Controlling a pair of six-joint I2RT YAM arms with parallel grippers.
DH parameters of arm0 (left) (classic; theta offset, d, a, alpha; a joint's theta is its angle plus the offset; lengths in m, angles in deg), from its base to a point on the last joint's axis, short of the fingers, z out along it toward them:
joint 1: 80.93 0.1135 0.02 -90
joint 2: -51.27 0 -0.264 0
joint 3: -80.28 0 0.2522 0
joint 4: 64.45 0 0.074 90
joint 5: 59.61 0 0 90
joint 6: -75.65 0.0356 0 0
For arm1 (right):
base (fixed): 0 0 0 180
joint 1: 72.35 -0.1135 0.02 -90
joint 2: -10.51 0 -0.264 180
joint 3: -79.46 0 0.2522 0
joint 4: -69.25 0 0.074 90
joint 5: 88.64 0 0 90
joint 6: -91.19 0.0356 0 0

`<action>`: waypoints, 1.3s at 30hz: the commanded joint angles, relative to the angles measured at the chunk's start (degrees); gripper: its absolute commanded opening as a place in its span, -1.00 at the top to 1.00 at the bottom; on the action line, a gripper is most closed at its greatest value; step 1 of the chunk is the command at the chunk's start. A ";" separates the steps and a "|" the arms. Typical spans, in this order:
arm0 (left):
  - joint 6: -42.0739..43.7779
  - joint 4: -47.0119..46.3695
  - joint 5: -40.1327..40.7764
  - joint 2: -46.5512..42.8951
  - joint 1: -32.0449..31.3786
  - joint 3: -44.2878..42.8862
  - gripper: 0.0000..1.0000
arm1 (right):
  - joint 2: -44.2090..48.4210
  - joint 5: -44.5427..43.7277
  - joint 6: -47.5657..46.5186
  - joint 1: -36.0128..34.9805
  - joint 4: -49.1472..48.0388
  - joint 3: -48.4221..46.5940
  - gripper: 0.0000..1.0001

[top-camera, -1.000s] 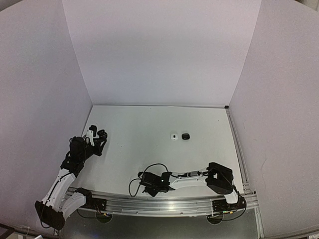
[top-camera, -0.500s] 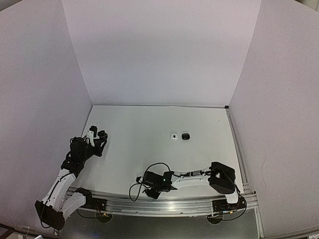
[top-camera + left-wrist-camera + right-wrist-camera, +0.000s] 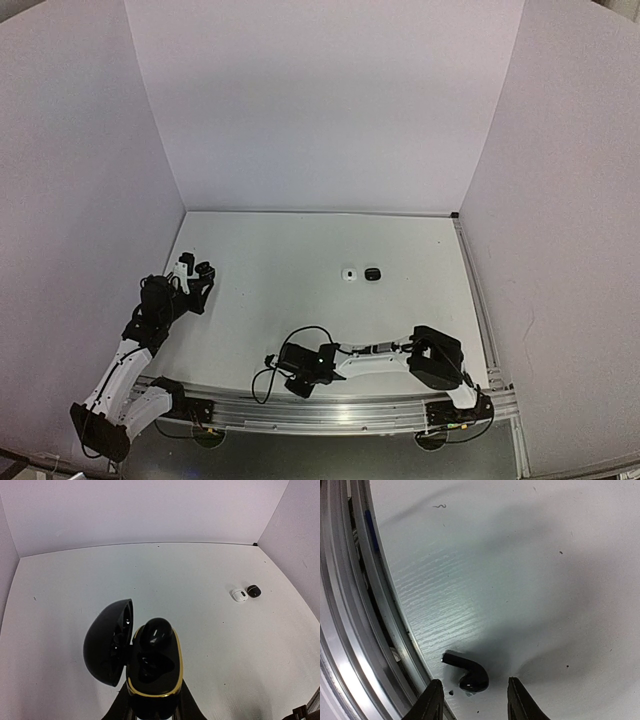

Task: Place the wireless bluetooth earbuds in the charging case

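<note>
My left gripper [image 3: 152,709] is shut on an open black charging case [image 3: 159,680] with a gold rim, held above the table at the left [image 3: 197,278]. Its lid [image 3: 107,650] is swung open to the left. One black earbud [image 3: 156,632] sits in the far slot; the near slot is empty. My right gripper [image 3: 474,690] is open, low over the table's front edge [image 3: 297,372]. A black stemmed earbud [image 3: 470,672] lies on the table between its fingertips, stem pointing left. The other earbuds are out of view.
A small white rounded case [image 3: 349,274] and a small black one [image 3: 372,274] lie side by side mid-table, also in the left wrist view at the right [image 3: 239,595]. The aluminium rail [image 3: 350,605] runs close beside the loose earbud. White walls enclose the table.
My right gripper has shifted a little left along the table's front edge. The left arm and its case have not moved.
</note>
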 commanded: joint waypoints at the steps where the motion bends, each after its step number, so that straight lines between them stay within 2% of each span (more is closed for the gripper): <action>1: -0.90 -2.48 0.99 -0.34 0.24 -0.41 1.00 | -1.50 -2.45 -0.38 0.37 1.19 -1.97 0.24; 25: -0.39 -2.26 0.80 -0.30 0.25 -1.00 1.00 | 0.12 -11.34 -1.69 3.30 5.81 -1.11 0.26; 39: -0.15 -2.40 0.29 -0.70 0.25 -0.82 1.00 | 0.23 -14.03 -2.19 4.75 8.77 -1.88 0.16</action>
